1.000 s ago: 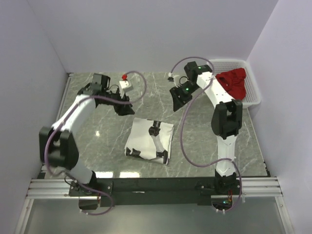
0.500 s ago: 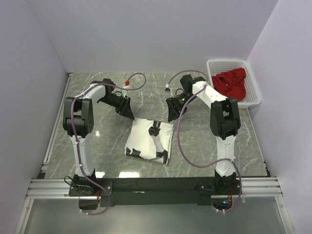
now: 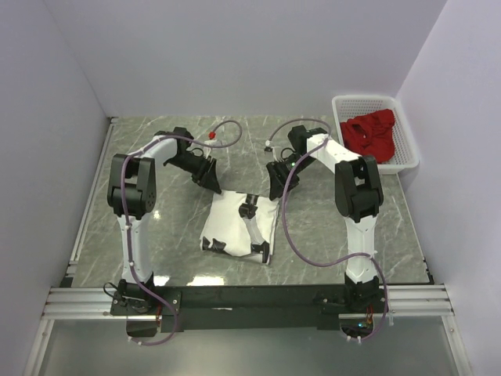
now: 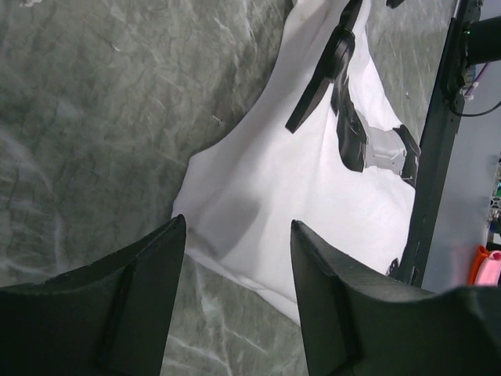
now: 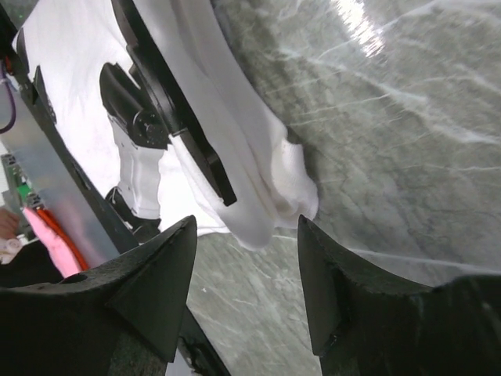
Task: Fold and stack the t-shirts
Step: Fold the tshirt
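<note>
Down at the middle of the marble table [image 3: 156,157] both my arms are bent low over the far edge of the white t-shirt [image 3: 235,215], one at each corner. Left gripper [image 3: 208,177] sits at the far-left corner, right gripper [image 3: 274,178] at the far-right corner, with the width of the shirt between them. Through the left wrist camera, my left gripper [image 4: 236,227] has its jaws well apart with nothing clamped between them. The white t-shirt [image 4: 266,180] fills the gap beyond, its nearest corner lying just beside one jaw tip on the grey stone. I cannot tell whether that tip touches the cloth or hangs just above it. Over to the right wrist camera: my right gripper [image 5: 246,223] is spread just as wide, and it grips nothing either. The layered edge of the white t-shirt [image 5: 258,164] bunches into a soft corner right in the opening between the two tips, and again I cannot tell if there is contact. The shirt lies flat as a folded rectangle, turned slightly on the table, and a black and grey print [image 3: 250,223] runs across its top face. Far off to my right, the red t-shirt [image 3: 372,133] lies crumpled in the white basket [image 3: 407,160] at the table's far-right corner, well apart from both grippers.
</note>
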Controlling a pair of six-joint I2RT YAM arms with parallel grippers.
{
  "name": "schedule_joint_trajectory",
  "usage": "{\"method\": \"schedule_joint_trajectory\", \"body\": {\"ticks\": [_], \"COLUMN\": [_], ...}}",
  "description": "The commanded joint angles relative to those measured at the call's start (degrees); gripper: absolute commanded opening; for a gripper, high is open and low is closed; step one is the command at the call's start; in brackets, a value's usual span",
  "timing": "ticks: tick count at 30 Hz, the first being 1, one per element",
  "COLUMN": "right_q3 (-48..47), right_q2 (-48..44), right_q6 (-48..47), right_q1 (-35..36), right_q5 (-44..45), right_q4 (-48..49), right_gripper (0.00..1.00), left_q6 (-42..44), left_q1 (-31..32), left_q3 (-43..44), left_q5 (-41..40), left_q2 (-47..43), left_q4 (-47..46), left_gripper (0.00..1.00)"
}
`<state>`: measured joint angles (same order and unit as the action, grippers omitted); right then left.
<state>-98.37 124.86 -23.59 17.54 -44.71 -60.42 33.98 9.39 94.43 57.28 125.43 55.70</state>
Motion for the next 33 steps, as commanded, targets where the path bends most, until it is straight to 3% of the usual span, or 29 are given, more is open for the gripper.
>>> {"method": "schedule_joint_trajectory", "body": {"ticks": [1, 4, 8, 10, 11, 13, 15, 20, 26, 33], "right_q3": [1.2, 2.6, 4.0, 4.1, 4.0, 3.4, 2.1, 0.3, 2.1, -11.6], "right_q2": [-0.6, -1.4, -2.1, -2.3, -2.5, -3.0, -3.6, -4.9, -4.1, 6.3], "right_q6": [-1.3, -1.5, -1.8, -2.1, -1.8, -1.8, -1.8, -2.2, 0.4, 5.8], "right_q1": [1.0, 1.3, 1.5, 1.4, 1.4, 1.4, 1.1, -0.4, -1.8, -1.9], "right_q5": [-2.1, -2.8, -2.1, -1.7, -1.3, 0.0, 1.2, 3.2, 12.4, 19.9], "right_q4": [-1.4, -1.4, -1.6, -1.9, -1.9, -1.9, -2.2, -4.4, 0.7, 5.1], "right_gripper": [0.61, 0.57, 0.49, 0.38, 0.33, 0.19, 0.0, 0.0, 0.0, 0.0], "left_q6": [-0.6, -0.1, 1.8, 2.9, 3.0, 2.2, 1.2, -1.9, -11.6, -19.7], "left_q1": [0.7, 0.8, 0.8, 0.8, 0.7, 0.1, -0.7, -1.7, -1.7, -1.7], "left_q3": [-0.2, 0.0, 0.8, 0.8, 1.1, 0.8, 0.6, 0.3, -1.3, 4.6], "left_q5": [0.6, 1.0, 1.3, 1.3, 1.2, 1.7, 1.9, 1.4, -3.3, -12.2], "left_q2": [0.1, 0.6, 0.4, -0.1, -0.3, -1.6, -2.8, -6.0, -5.7, 2.1], "left_q4": [-2.1, -1.7, 0.7, 1.8, 2.2, 2.3, 1.5, -1.2, -13.0, -19.3], "left_gripper": [0.61, 0.55, 0.36, 0.26, 0.1, 0.01, 0.01, 0.01, 0.01, 0.01]}}
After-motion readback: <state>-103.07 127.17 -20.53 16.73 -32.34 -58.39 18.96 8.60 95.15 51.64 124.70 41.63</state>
